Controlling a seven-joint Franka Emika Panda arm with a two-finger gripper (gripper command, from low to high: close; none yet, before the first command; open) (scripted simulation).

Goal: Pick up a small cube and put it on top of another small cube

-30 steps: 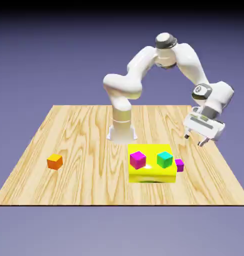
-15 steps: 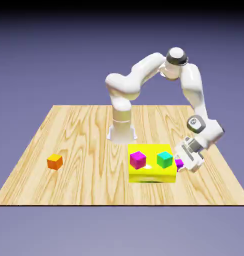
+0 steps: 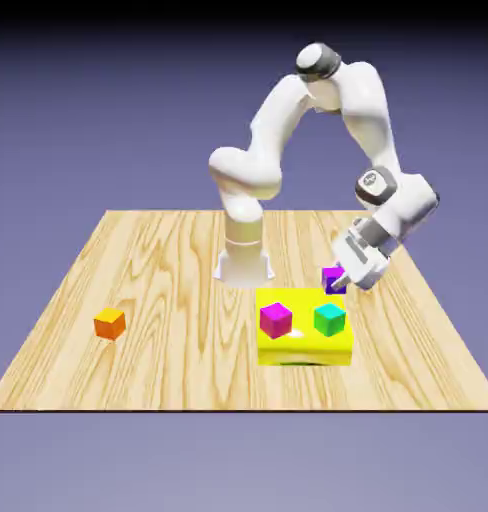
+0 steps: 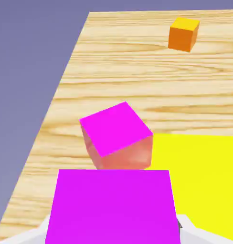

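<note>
My gripper [image 3: 339, 283] is shut on the small cube [image 3: 334, 277], a tiny magenta-purple one. It hangs in the air just behind the yellow block's [image 3: 303, 345] far right corner, above and behind a teal cube [image 3: 329, 319]. In the hand view the small cube [image 4: 113, 205] fills the bottom between the fingers and hides most of them. A larger magenta cube [image 4: 116, 136] sits just beyond it on the yellow block [image 4: 204, 176]. That larger magenta cube [image 3: 276, 319] stands to the left of the teal one in the exterior view.
An orange cube [image 3: 110, 323] lies alone on the wooden table [image 3: 168, 270] at the exterior view's left, and it shows at the top of the hand view as the orange cube [image 4: 184, 33]. The robot's base [image 3: 242, 262] stands behind the yellow block.
The gripper came down beside the yellow block's right side, shut on the small cube, then lifted it up and toward the exterior view's left.
</note>
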